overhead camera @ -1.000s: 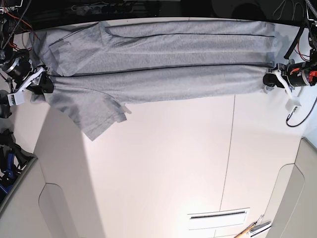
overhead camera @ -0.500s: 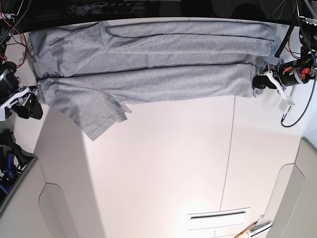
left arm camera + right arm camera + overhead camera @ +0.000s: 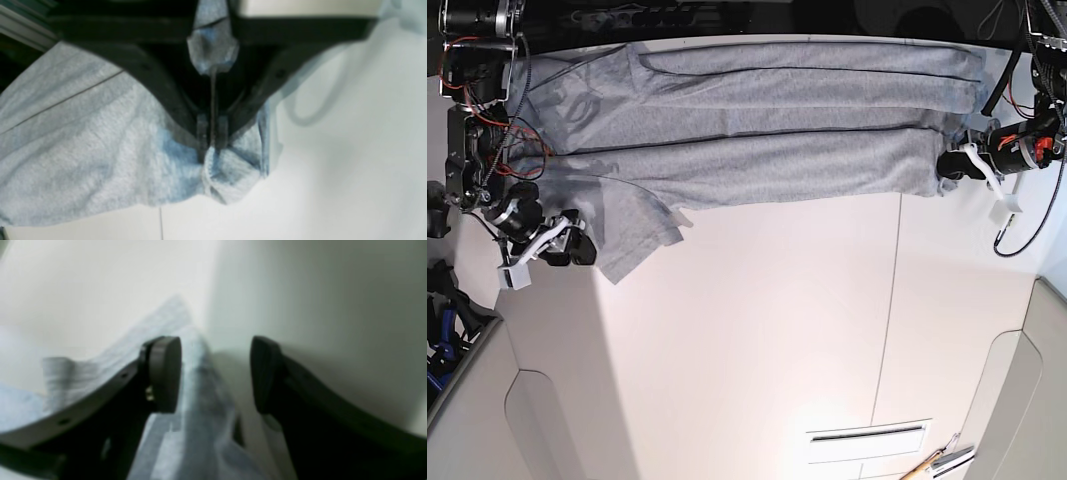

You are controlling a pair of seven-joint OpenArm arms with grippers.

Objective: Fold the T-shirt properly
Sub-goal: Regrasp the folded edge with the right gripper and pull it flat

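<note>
Your T-shirt (image 3: 757, 140) lies long and flat across the far part of the white table (image 3: 767, 340). It is grey and folded into long strips, with dark fold lines running from one side to the other. One sleeve flap (image 3: 632, 235) sticks out toward you on the base view's left side.

Your left gripper (image 3: 949, 165) is on the base view's right side, at the end of the T-shirt. In the left wrist view, the left gripper (image 3: 212, 133) has its two black jaws pressed close together, and a little bunch of grey cloth (image 3: 227, 173) is pinched between them. The cloth puffs out just below the tips. More grey cloth shows up higher between the jaw arms. So this pincer is closed tight on the T-shirt.

Your right gripper (image 3: 562, 248) is on the base view's left side, just beside the sleeve flap. In the right wrist view, the right gripper (image 3: 216, 373) has its two dark pads (image 3: 165, 373) wide apart. A ridge of the T-shirt (image 3: 196, 400) runs up between them, close to the pad on that picture's left. The other pad is over the bare table. This pincer is open and has hold of nothing.

A black cable (image 3: 1007, 215) hangs by the left arm. Some small tools (image 3: 937, 462) lie at the near edge of the table, well apart from the T-shirt.
</note>
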